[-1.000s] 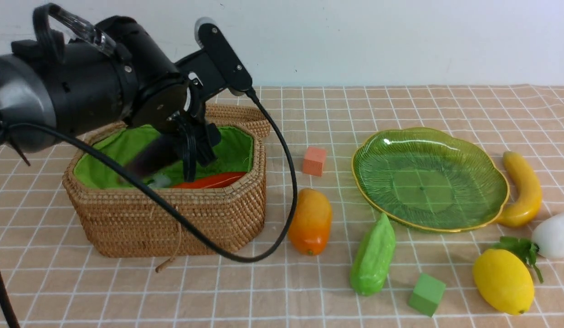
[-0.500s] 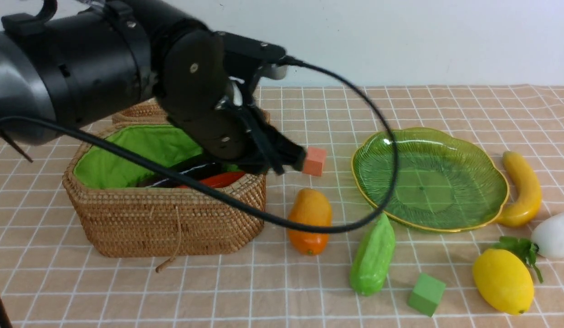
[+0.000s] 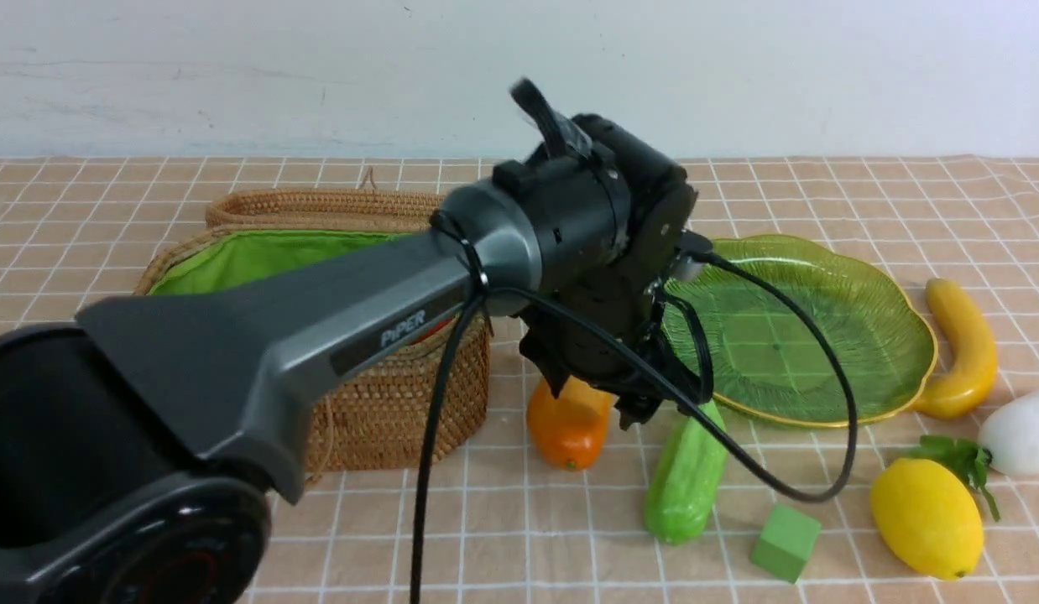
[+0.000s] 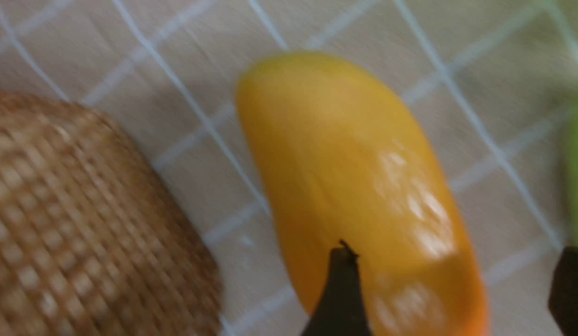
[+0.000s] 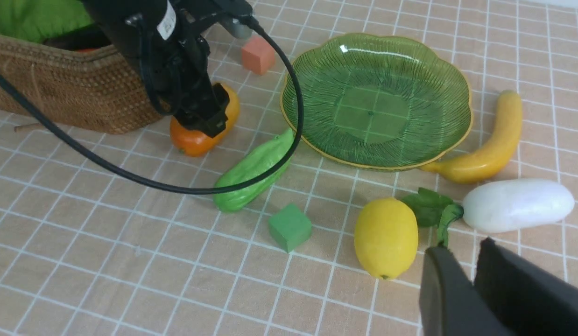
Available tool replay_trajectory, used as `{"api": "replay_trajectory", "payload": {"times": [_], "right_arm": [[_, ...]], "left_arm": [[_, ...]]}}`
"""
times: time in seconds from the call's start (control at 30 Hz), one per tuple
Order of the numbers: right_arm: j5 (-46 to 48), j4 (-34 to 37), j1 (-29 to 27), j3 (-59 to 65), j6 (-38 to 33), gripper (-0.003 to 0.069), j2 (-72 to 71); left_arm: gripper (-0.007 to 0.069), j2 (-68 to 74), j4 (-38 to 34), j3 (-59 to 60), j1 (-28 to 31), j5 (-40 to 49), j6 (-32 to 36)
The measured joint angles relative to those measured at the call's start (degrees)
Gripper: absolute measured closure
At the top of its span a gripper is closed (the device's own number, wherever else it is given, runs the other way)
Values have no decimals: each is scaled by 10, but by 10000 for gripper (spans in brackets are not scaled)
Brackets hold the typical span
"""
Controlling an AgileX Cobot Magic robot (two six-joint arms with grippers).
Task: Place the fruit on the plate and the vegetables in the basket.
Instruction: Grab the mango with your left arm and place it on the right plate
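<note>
Checked peach cloth is covering the table (image 3: 486,537) under a plain white wall. Left gripper (image 4: 454,284) is hanging over the mango (image 3: 566,432), jaws standing wide and astride it, gripping nothing; judged to be lining up a pick for the plate (image 3: 822,335). Mango is lying mid-table, just beside the basket (image 3: 385,411), well off the far edge; oval, glossy, yellow shading to orange at 1 end. Right gripper (image 5: 471,261) is waiting toward the table's right edge, jaws nearly together, empty
</note>
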Motion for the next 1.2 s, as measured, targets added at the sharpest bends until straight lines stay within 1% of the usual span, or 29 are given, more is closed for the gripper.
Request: {"api": "replay_trajectory", "payload": {"times": [0.1, 0.17, 0.2, 0.3, 0.33, 0.5, 0.63, 0.67, 0.7, 0.73, 0.8, 0.83, 0.9, 0.93, 0.97, 1.0, 1.03, 1.07, 1.13, 1.2], "right_arm": [[6, 4, 0, -1, 0, 541, 0], [13, 7, 0, -1, 0, 540, 0], [14, 7, 0, -1, 0, 540, 0], [18, 7, 0, -1, 0, 540, -1], [18, 7, 0, -1, 0, 538, -1], [19, 6, 0, -1, -1, 535, -1], [21, -9, 0, -1, -1, 533, -1], [21, -25, 0, -1, 3, 532, -1], [21, -27, 0, -1, 3, 532, -1], [21, -47, 0, -1, 13, 532, -1], [20, -63, 0, -1, 24, 532, -1], [20, -70, 0, -1, 29, 532, -1], [20, -74, 0, -1, 36, 532, -1], [20, -70, 0, -1, 38, 530, -1], [20, -69, 0, -1, 38, 530, -1], [21, -55, 0, -1, 39, 529, -1], [23, -51, 0, -1, 40, 529, -1], [27, -35, 0, -1, 41, 529, -1], [34, -13, 0, -1, 41, 527, -1], [43, -2, 0, -1, 42, 526, -1]], "left_arm": [[-5, 16, 29, -3, 1, -22, -19], [-16, 29, 48, -5, 1, -36, -38], [-11, 35, 51, -5, 1, -40, -42], [38, 48, 56, -5, 1, -42, -45], [79, 53, 61, -7, 1, -43, -46], [81, 54, 63, -10, 1, -41, -49], [81, 53, 63, -38, 0, -23, -49], [81, 46, 61, -68, -5, -21, -49], [81, 45, 61, -72, -5, -23, -49], [81, 35, 52, -103, -11, -36, -49], [81, 27, 28, -135, -19, -79, -40], [81, 23, 12, -145, -22, -108, -34], [81, 25, -34, -159, -27, -192, -10], [81, 34, -60, -162, -29, -253, 13], [81, 36, -64, -162, -29, -253, 17], [81, 56, -95, -163, -29, -320, 49], [81, 62, -97, -163, -29, -326, 52], [81, 80, -115, -163, -29, -362, 70], [81, 113, -130, -162, -29, -393, 84], [81, 138, -133, -161, -29, -408, 88]]}}
